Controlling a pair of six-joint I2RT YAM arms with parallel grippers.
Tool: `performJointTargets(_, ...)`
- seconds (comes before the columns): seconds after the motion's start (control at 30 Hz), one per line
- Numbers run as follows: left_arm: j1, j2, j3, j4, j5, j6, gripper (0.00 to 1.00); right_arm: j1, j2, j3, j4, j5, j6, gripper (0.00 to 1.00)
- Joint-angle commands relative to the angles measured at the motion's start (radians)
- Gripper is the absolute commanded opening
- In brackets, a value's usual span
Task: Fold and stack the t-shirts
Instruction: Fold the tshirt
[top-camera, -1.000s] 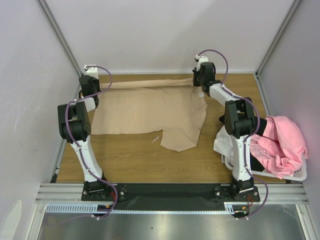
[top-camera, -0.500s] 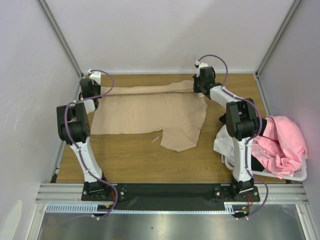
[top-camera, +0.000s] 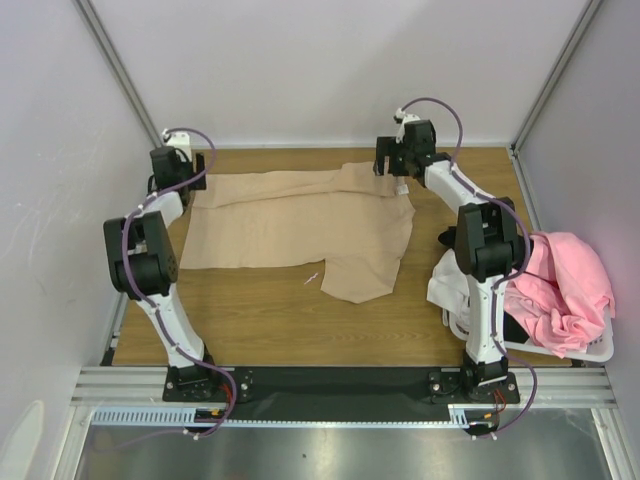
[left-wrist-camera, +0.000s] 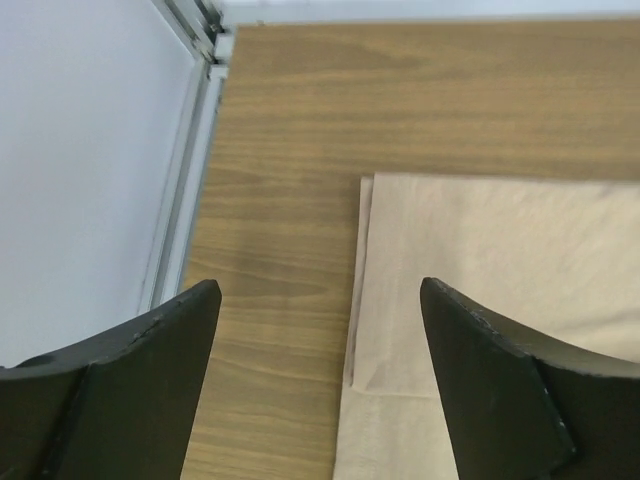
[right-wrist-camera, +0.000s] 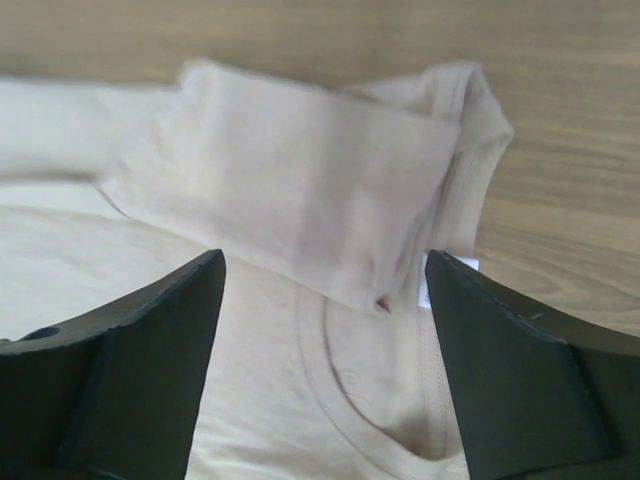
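On the far half of the bench (top-camera: 250, 320), one tan t-shirt (top-camera: 300, 225) lies spread flat and sideways, collar to the right and hem to the left. Its far strip is folded over onto the body along the back edge. The near sleeve sticks out toward the front of the bench, right of centre.

Left hand (top-camera: 188, 172): positioned over the far left corner of the tan t-shirt, at the hem end. In the left wrist view the hand (left-wrist-camera: 315, 290) has its fingers wide apart and grips nothing. The doubled cloth edge lies below the gap, with bare wood to its left.

Right hand (top-camera: 398, 162): positioned over the far right corner, at the collar end. In the right wrist view the hand (right-wrist-camera: 320, 262) has its fingers also wide apart with nothing between them. Below lie the collar (right-wrist-camera: 400, 420) and the far sleeve (right-wrist-camera: 300, 200), folded down onto the body. This part of the view is slightly blurred.

At the right edge of the bench, a white basket (top-camera: 592, 350) holds a crumpled pink t-shirt (top-camera: 565, 285). A white t-shirt (top-camera: 445, 285) hangs over its left side. Both are well apart from the tan t-shirt.
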Motion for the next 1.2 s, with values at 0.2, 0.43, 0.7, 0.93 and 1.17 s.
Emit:
performJointTargets(0.2, -0.068, 0.007, 0.244, -0.252, -0.116, -0.323, 0.88, -0.015, 0.08, 0.314, -0.091, -0.019, 0.249, 0.88)
performJointTargets(0.43, -0.165, 0.053, 0.252, -0.278, -0.032, -0.589, 0.86, -0.018, 0.237, 0.501, -0.181, 0.012, 0.337, 0.88)
performJointTargets(0.7, -0.225, 0.13, 0.318, -0.324, 0.027, -0.641, 0.92, -0.033, 0.295, 0.512, -0.182, -0.037, 0.306, 0.85)
performJointTargets(0.93, -0.251, 0.159, 0.362, -0.332, 0.054, -0.598, 0.99, -0.056, 0.285, 0.499, -0.22, -0.013, 0.286, 0.84)
performJointTargets(1.17, -0.265, 0.191, 0.422, -0.29, 0.071, -0.551, 1.0, -0.061, 0.251, 0.462, -0.22, -0.014, 0.263, 0.84)
